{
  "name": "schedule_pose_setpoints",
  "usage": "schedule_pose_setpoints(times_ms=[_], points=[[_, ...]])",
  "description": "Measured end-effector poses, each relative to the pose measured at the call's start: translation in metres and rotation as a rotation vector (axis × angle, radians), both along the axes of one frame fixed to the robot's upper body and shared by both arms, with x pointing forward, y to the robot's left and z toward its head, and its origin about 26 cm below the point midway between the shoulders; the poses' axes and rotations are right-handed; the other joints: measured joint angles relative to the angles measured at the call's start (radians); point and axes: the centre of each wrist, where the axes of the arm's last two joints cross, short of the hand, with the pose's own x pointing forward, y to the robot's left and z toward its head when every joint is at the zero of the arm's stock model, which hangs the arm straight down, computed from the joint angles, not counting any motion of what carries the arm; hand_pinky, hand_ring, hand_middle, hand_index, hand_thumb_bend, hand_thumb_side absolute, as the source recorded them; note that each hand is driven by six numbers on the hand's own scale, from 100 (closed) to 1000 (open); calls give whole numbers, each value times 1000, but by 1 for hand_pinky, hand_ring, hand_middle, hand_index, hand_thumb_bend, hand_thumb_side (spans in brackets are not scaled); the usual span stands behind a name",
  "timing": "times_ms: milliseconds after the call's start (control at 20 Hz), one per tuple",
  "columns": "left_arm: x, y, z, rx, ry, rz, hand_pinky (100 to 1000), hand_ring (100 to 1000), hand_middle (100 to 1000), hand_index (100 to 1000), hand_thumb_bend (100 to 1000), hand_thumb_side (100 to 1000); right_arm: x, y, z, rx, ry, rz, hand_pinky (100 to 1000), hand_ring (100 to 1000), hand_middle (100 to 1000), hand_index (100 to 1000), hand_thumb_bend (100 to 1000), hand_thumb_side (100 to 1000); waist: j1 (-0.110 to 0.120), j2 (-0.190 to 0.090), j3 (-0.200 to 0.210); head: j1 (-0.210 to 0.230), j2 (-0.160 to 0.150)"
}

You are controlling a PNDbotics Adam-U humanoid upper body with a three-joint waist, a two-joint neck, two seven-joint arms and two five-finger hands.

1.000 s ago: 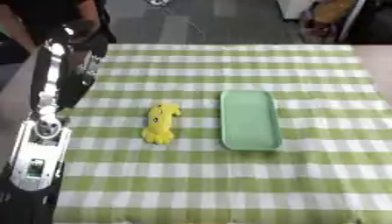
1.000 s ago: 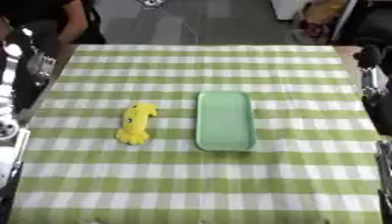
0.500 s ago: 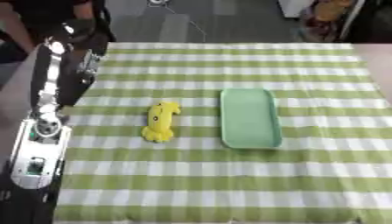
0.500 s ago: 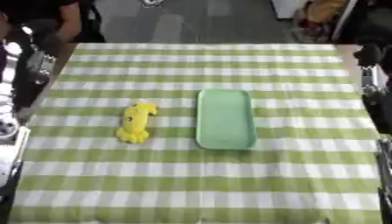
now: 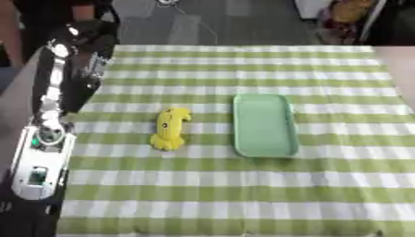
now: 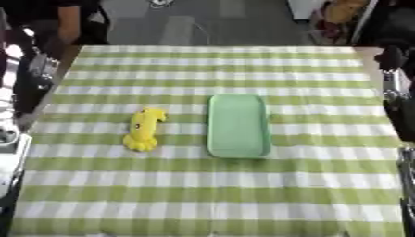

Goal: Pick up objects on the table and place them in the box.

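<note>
Little has changed over the last second: the yellow object lies where it lay, on the green checked cloth of the table, just left of the pale green box and not touching it. The box is empty, nothing placed yet.

My left arm runs along the left edge of the table, its posture much as before (the small shift across the whole picture reads as head tilt, not arm travel). I cannot tell how my left hand's fingers stand; the dark mass near the table's far left corner is too indistinct. Part of my right arm shows at the right edge; its hand is visible in the right eye view.

Judgement: task not begun. The left arm is the nearer to the yellow object, so the reach falls to that side.
</note>
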Motion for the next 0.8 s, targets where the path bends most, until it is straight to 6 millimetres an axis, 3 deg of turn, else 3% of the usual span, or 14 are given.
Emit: schedule_pose_setpoints(times_ms=[800], points=[[0,1,0,1,-2,5,703,766,789,836,486,923,0,0,0,-2,0,-2,689,765,778,863,228,820,0,0,0,0,0]])
